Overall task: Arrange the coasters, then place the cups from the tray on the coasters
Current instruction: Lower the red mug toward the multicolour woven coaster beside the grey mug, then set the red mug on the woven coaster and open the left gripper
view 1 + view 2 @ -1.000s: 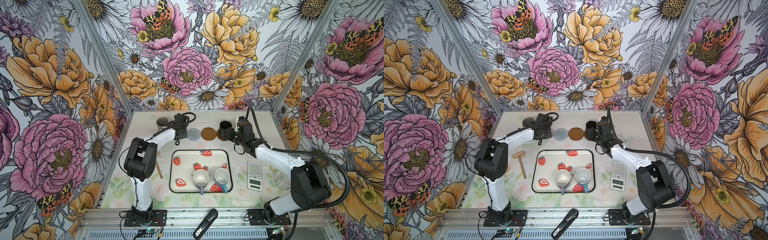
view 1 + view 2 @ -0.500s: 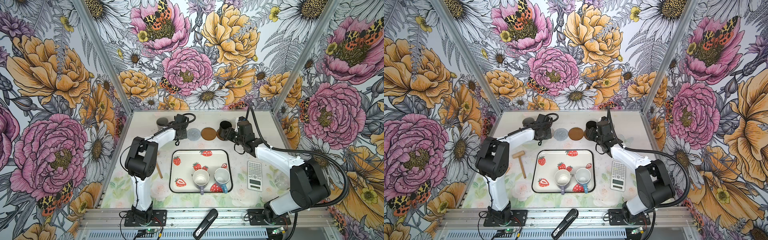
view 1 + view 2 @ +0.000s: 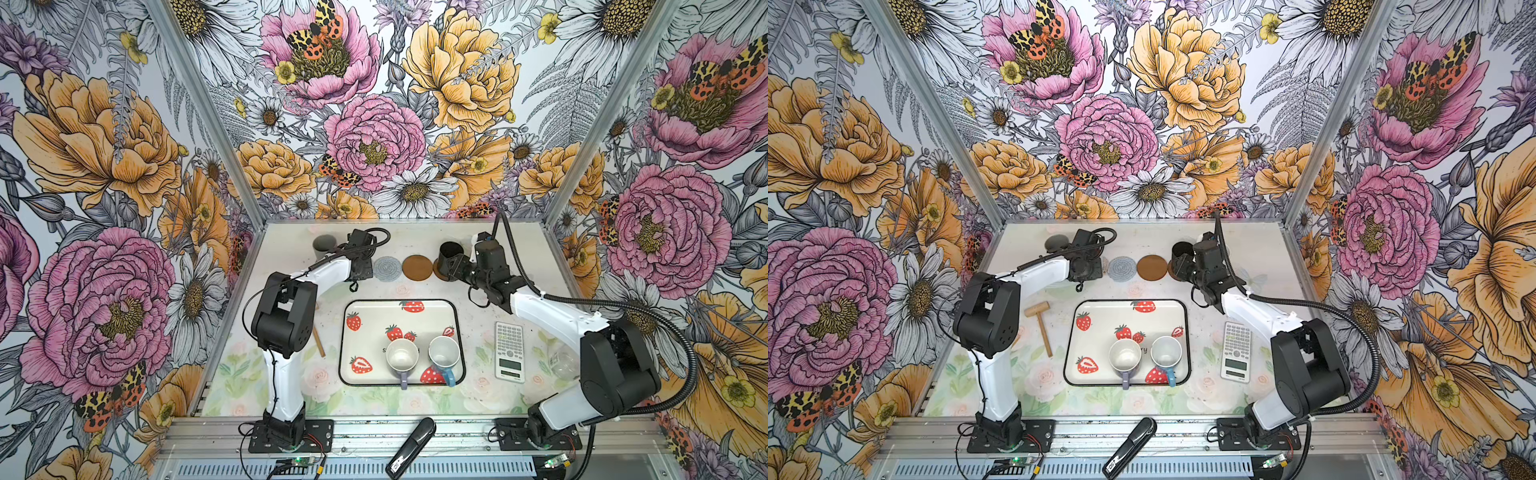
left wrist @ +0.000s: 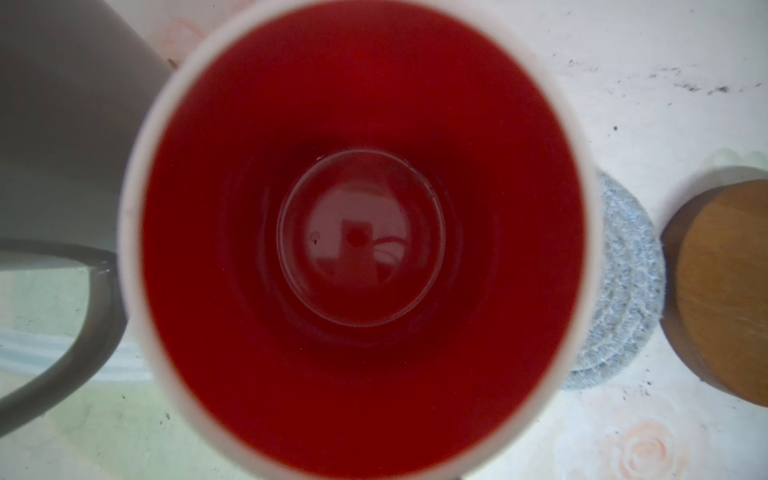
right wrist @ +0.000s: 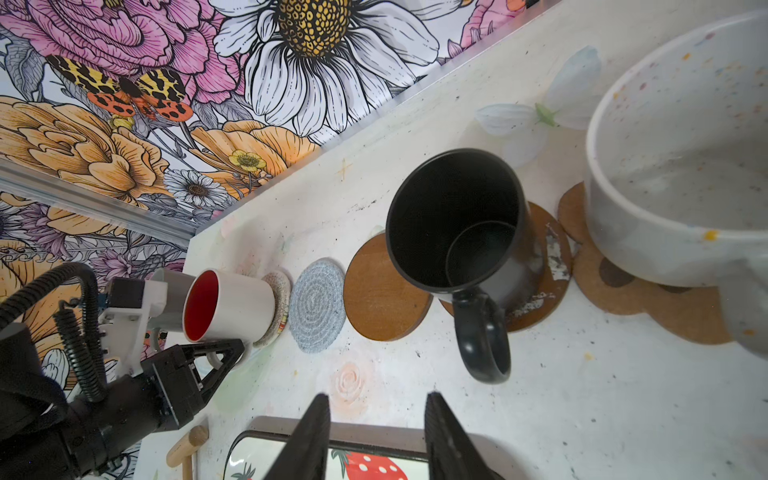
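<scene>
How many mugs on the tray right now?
2. The lavender mug and the blue mug stand upright, side by side, at the front edge of the tray, handles pointing toward the arm bases. The whole tray is in view in both top views, so none is hidden.

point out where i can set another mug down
Free: the strip between the tray and the grey-blue coaster and brown coaster; the tray's left half; the gap between tray and calculator. Crowded: the back row around the black mug.

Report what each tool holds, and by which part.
Left tool grips the red-lined white mug by its handle; right tool holds nothing.
</scene>
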Robot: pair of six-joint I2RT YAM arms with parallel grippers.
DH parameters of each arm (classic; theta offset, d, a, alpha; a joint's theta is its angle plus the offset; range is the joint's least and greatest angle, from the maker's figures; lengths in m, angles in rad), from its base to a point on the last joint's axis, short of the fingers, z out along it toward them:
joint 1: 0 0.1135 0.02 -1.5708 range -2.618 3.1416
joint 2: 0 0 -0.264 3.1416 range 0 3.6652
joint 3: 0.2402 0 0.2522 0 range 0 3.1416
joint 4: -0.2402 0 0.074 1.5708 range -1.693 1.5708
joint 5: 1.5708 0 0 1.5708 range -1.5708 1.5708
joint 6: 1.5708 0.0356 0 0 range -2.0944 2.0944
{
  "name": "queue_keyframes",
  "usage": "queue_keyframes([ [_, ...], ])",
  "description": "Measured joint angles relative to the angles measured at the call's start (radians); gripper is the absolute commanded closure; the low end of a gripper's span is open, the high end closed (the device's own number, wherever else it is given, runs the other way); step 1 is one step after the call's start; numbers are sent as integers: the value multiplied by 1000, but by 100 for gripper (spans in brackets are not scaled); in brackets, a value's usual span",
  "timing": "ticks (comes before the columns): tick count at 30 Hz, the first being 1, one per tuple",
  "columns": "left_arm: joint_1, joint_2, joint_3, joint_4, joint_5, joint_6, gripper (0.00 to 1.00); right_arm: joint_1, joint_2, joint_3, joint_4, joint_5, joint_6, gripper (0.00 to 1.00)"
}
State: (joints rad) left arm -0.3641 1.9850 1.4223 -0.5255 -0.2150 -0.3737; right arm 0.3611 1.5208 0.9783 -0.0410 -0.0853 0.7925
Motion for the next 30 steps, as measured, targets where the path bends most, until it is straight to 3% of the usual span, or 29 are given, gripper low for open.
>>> queue_keyframes([
  [30,4,20,18,3,30,0,100,-3,19,1,0,-18,0,60],
])
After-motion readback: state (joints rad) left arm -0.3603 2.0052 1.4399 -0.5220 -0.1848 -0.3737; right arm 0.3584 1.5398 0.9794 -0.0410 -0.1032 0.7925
